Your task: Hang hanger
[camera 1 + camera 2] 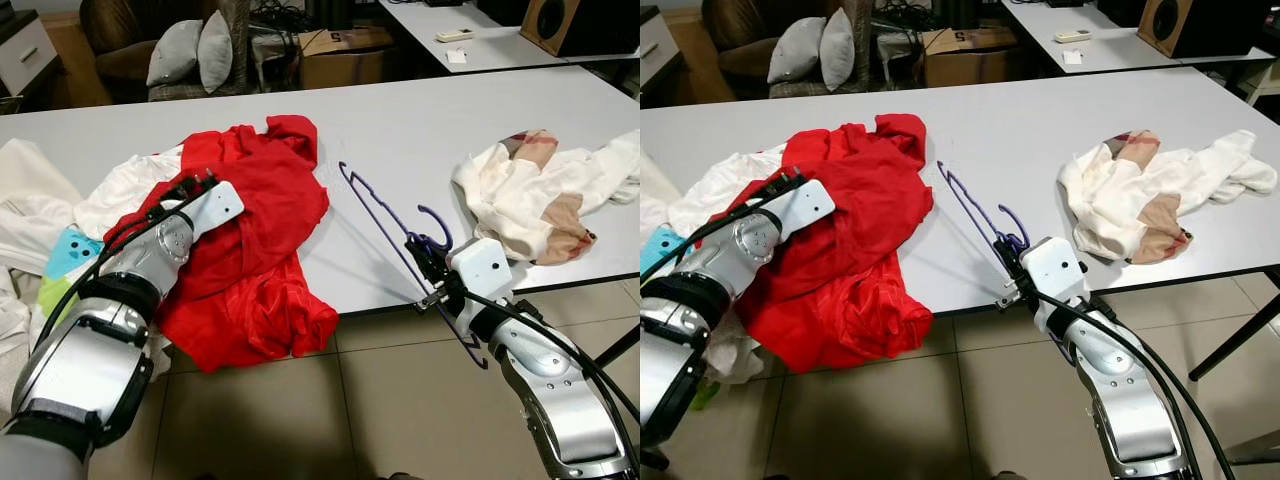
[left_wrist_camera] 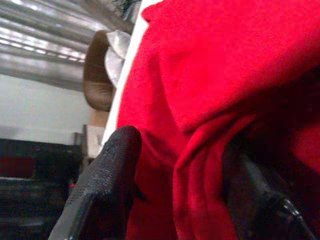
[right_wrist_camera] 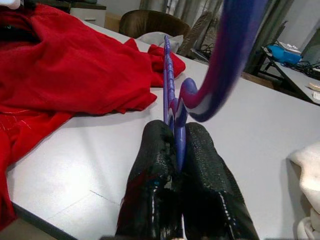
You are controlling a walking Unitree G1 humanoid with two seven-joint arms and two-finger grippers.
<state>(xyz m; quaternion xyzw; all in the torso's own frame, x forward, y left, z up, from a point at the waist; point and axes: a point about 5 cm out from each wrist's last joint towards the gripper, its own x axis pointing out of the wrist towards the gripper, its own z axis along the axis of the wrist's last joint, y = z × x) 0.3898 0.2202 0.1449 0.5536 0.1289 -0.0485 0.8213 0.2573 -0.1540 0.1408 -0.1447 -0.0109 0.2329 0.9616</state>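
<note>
A purple hanger (image 1: 385, 225) lies slanted across the front edge of the white table (image 1: 420, 120), one tip nearest me. My right gripper (image 1: 424, 256) is shut on it near the hook, and in the right wrist view the thin purple bar sits pinched between the fingers (image 3: 200, 160). A crumpled red garment (image 1: 265, 215) lies on the table's left part and droops over the front edge. My left gripper (image 1: 196, 185) rests on top of it. In the left wrist view its fingers (image 2: 107, 175) stand apart with a fold of red cloth (image 2: 200, 165) between them.
A cream and beige garment (image 1: 540, 190) lies on the table's right. White and light-coloured clothes (image 1: 45, 215) are heaped at the left end. Behind the table are grey cushions (image 1: 190, 50), a cardboard box (image 1: 340, 55) and a second table (image 1: 480, 40). Tiled floor (image 1: 380, 410) lies below me.
</note>
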